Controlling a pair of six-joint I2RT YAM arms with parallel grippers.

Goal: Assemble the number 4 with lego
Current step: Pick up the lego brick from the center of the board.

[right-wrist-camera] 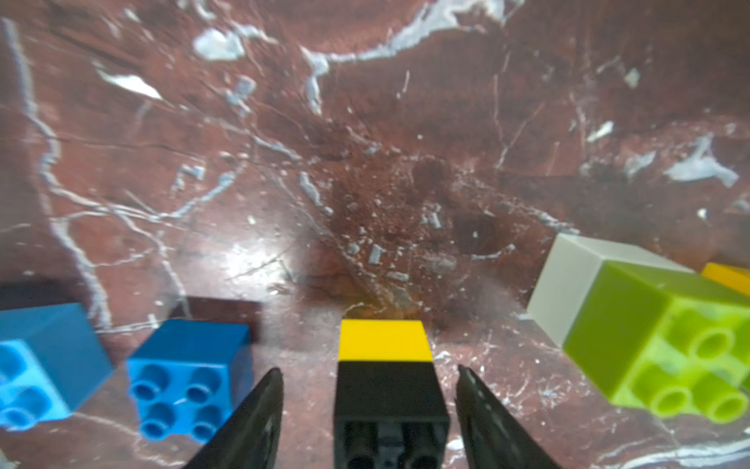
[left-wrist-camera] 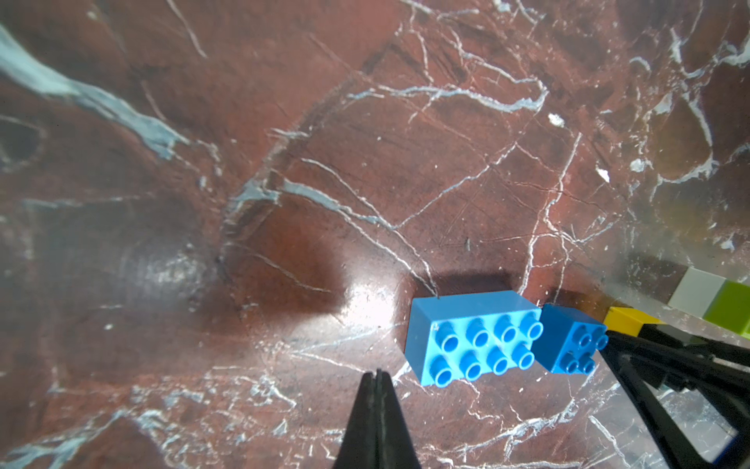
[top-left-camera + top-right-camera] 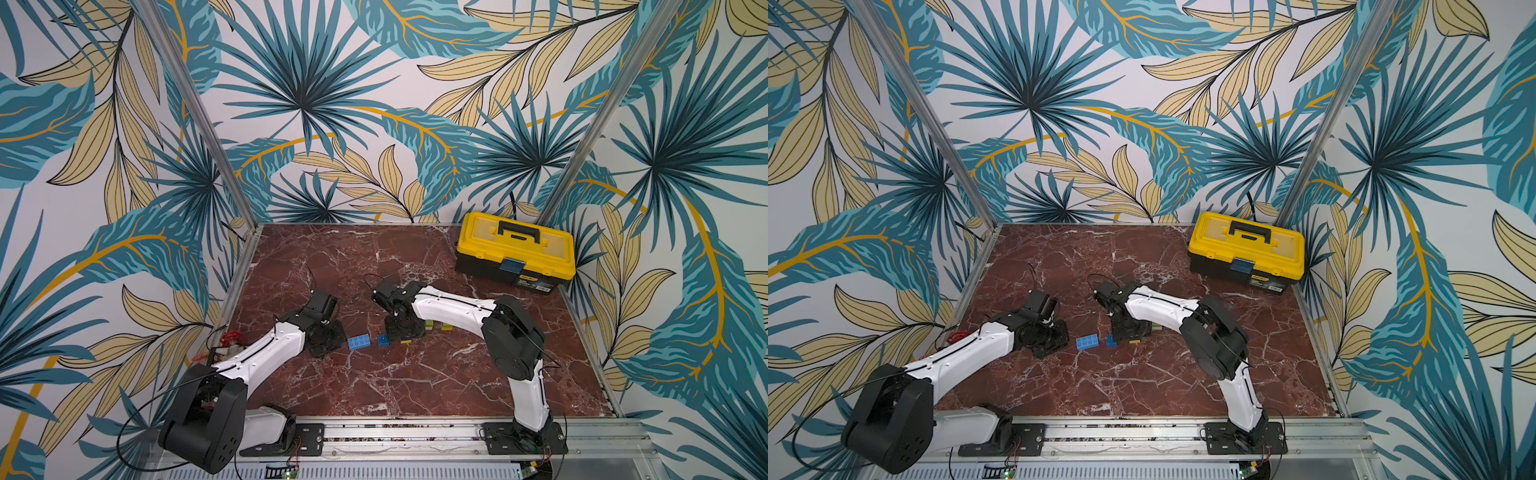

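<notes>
The lego lies in a row mid-table. A long light-blue brick (image 3: 359,342) (image 2: 475,339) sits beside a dark-blue square brick (image 3: 383,340) (image 1: 186,377). A yellow brick (image 1: 383,339) joined to a black brick (image 1: 389,390) stands upright between the spread fingers of my right gripper (image 1: 368,371), which is open with a gap on both sides. A white brick (image 1: 568,276) joined to a lime-green brick (image 1: 657,325) lies just beyond. My left gripper (image 2: 377,371) is shut and empty, a little short of the light-blue brick. The number 4 is not in view.
A yellow-and-black toolbox (image 3: 515,249) (image 3: 1246,249) stands at the back right corner. A red fitting with wires (image 3: 229,338) sits off the table's left edge. Another yellow brick (image 1: 726,276) peeks out behind the green one. Aluminium rails border the marble table (image 3: 374,386).
</notes>
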